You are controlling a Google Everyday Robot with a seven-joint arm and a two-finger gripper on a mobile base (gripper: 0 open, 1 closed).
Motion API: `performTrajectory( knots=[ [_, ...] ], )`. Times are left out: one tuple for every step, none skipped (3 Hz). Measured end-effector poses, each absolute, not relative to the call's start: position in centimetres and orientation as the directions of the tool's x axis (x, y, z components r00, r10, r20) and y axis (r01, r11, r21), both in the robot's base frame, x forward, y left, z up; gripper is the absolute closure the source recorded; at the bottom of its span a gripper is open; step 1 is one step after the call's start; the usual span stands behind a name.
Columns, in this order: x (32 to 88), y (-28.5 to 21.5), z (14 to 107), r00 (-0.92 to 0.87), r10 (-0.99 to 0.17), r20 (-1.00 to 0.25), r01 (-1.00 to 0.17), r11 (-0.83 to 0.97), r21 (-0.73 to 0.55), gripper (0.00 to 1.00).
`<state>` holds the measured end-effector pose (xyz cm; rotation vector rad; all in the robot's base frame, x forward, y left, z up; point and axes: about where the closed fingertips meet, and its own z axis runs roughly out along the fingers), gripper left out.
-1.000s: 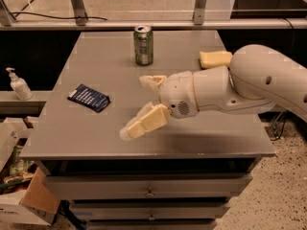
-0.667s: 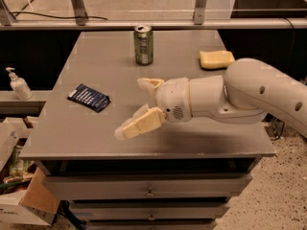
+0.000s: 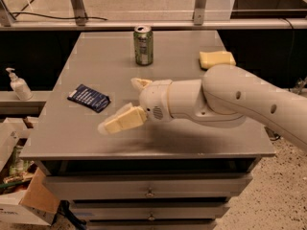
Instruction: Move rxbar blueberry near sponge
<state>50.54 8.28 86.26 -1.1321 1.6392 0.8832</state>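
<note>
The rxbar blueberry (image 3: 89, 97), a flat navy wrapper with white print, lies on the left part of the grey table (image 3: 192, 133). The sponge (image 3: 217, 59), a pale yellow block, lies at the table's right side, far from the bar. My gripper (image 3: 121, 103) hovers over the table's front middle, just right of the bar. Its cream fingers (image 3: 120, 122) are spread open and hold nothing. The white arm reaches in from the right and passes in front of the sponge.
A green drink can (image 3: 143, 45) stands upright at the back middle of the table. A white pump bottle (image 3: 17, 85) sits on a ledge at the left. Cardboard boxes (image 3: 29, 202) lie on the floor at the lower left. Drawers run under the table.
The gripper and arm have moved left, toward the bar. The sponge, partly covered before, now shows fully. The bar, the can and the sponge have not moved.
</note>
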Motion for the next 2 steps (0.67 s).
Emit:
performTrajectory(
  knots=[
    [52.0, 10.0, 85.3, -0.158, -0.284, -0.946, -0.936, 0.347, 0.052, 0.0],
    [53.9, 11.6, 84.2, -0.159, -0.279, -0.947, -0.93, 0.364, 0.049, 0.0]
  ],
)
